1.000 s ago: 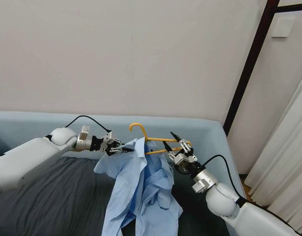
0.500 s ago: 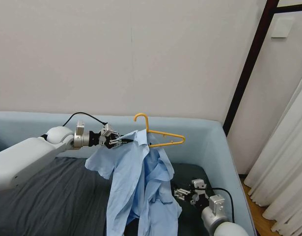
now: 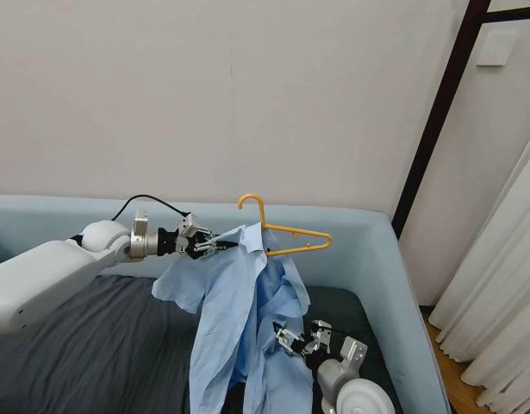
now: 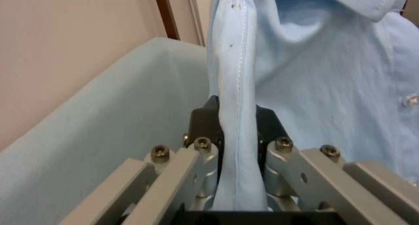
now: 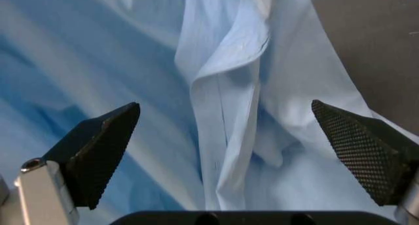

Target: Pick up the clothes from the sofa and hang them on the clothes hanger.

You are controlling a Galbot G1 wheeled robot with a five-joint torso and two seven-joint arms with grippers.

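A pale wall [image 3: 247, 86] takes up the upper half of the head view, with a dark door frame [image 3: 433, 121] at 2 o'clock and a white curtain [image 3: 506, 285] at 4 o'clock. Below it runs the sofa [image 3: 49, 216], with a light blue back and a dark grey seat that spreads from 8 o'clock to 6 o'clock.

The shirt [image 3: 239, 319], light blue, hangs in the air above the seat at the middle of the view. Its collar is up near the centre and its tail falls toward 6 o'clock, clear of the sofa back. One sleeve droops at 9 o'clock of the body.

The left arm reaches in from 9 o'clock. The orange hanger [image 3: 286, 233] sits at the top of the shirt with its hook upward. One end is buried in the collar and the other pokes out bare toward 3 o'clock, tilted slightly down.

The left gripper [image 3: 215, 247] is at 9 o'clock of the hanger, up against the collar. In the left wrist view its fingers [image 4: 203, 156] are clamped tight on a stitched edge of the shirt, which stands up from between them. I cannot tell whether it also touches the hanger.

The right gripper [image 3: 290, 339] is low at 5 o'clock, just beside the shirt's lower front. In the right wrist view its textured pads [image 5: 105, 151] are spread wide with a fold of shirt facing the gap and nothing gripped.
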